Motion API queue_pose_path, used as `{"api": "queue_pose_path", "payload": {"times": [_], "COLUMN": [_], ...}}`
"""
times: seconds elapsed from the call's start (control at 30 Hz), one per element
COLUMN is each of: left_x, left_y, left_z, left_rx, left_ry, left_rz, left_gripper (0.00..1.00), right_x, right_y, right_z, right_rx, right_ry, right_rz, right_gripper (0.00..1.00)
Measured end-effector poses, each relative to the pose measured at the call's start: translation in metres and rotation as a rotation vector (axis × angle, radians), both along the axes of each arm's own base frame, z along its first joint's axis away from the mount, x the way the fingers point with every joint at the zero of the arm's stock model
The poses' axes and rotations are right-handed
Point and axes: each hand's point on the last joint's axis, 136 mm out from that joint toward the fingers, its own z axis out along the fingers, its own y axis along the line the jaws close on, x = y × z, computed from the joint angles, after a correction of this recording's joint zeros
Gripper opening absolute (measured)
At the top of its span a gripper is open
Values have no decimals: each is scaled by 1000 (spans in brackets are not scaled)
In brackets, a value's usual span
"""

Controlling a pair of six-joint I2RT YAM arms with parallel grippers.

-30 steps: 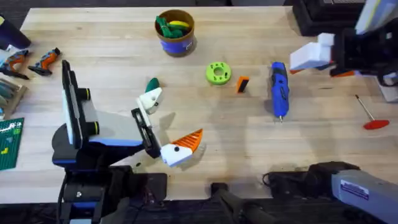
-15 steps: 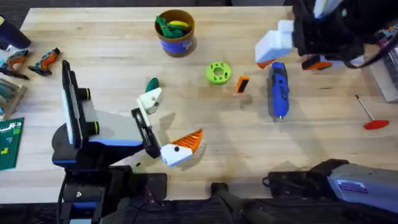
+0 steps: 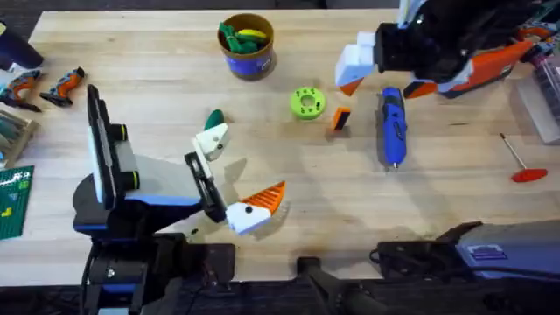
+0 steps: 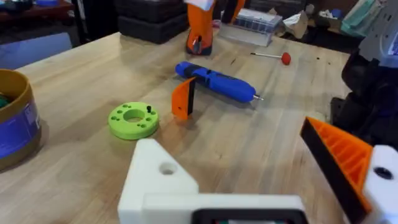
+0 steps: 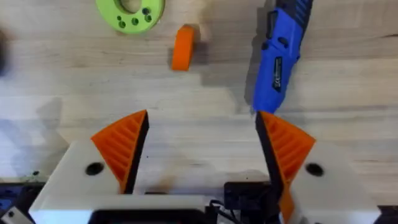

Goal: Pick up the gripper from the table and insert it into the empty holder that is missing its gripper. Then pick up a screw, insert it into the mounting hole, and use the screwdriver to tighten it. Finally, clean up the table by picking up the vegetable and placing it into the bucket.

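Right gripper (image 5: 200,146), fingers spread, hangs above loose orange tip (image 3: 341,118) beside screwdriver (image 3: 392,127), apparently for pickup. Left gripper (image 3: 229,175) spread; bare holder (image 4: 163,177) awaits tip.

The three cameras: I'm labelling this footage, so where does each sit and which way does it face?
Overhead: above the bases, looking down at the table; both arms show.
Left wrist: on the left claw, facing across the table.
Right wrist: on the right claw, open, looking down.
All share the orange gripper and blue screwdriver.
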Motion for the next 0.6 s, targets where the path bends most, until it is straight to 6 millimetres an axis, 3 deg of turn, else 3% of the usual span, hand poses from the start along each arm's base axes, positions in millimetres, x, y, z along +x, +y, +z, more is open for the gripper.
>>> {"api": "queue_pose_path", "payload": {"times": [0.17, 0.4, 0.43, 0.6], "left_x": [0, 0, 0, 0], "left_y": [0, 0, 0, 0], "left_z": [0, 0, 0, 0], "left_rx": [0, 0, 0, 0], "left_ry": [0, 0, 0, 0], "left_rz": [0, 0, 0, 0], "left_gripper": [985, 985, 985, 985], "right_x": [16, 21, 25, 29], "right_y": [7, 11, 16, 19], "right_z": [-17, -50, -64, -92], "right_rx": [7, 5, 3, -18], "right_ry": [-21, 5, 38, 107], "right_rz": [12, 50, 56, 49], "right_gripper": [992, 990, 991, 953]}}
